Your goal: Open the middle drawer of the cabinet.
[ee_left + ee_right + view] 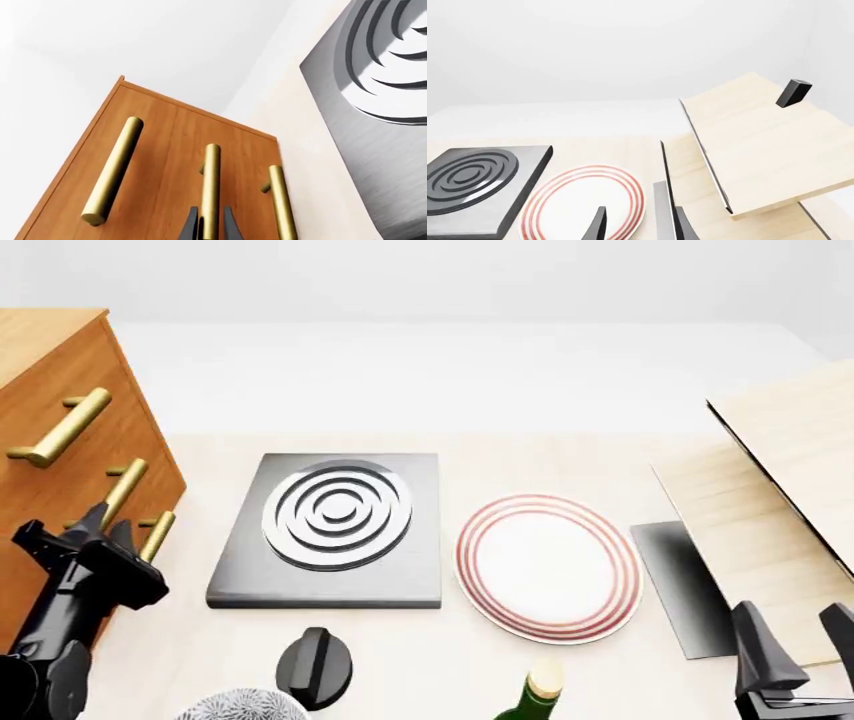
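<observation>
The cabinet (60,420) stands at the table's (441,660) left edge. My left gripper (211,227) straddles the middle drawer's handle (211,190), fingers either side, ready to pull; whether clenched I cannot tell. My right gripper (639,225) hangs released over the pale table, white walls behind.

Pale table set against plain white surroundings

A light wooden tabletop (561,455) is seen under even, soft light, with only faint shadows cast beneath what stands on it. Beyond its far edge a plain white surface (454,370) is shown, rising into a bare, off-white wall (441,275); no seam between the two can be clearly made out. The same blank white backdrop (594,50) is seen in the right wrist view.
</observation>
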You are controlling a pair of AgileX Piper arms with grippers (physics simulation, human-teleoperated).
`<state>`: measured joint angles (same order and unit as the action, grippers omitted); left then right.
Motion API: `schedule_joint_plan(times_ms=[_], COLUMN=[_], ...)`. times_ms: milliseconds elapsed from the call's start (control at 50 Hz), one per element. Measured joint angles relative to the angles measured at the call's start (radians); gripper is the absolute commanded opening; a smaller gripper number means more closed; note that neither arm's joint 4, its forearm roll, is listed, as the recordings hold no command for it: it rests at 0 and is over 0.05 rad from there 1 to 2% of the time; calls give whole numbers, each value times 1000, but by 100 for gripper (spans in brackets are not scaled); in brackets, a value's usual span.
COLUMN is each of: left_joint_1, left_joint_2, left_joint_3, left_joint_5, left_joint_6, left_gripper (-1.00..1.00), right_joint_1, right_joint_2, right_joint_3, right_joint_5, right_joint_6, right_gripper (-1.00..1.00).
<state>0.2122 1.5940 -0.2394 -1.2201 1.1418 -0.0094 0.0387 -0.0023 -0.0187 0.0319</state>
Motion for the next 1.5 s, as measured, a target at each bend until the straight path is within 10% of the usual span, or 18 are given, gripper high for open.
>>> schedule_joint_plan(times_ms=[760, 1500], left_joint_1=[-22, -179], left_joint_2=[23, 7], left_joint_3=[-19, -12], left_joint_5=[0, 2], left_joint_6=[258, 290], left_gripper=[-100, -100], right_joint_1=[0, 0], right_joint_2=[0, 0], right_joint_3=[0, 0], right_joint_5=[0, 0], right_joint_6=[0, 0], right_gripper=[100, 100])
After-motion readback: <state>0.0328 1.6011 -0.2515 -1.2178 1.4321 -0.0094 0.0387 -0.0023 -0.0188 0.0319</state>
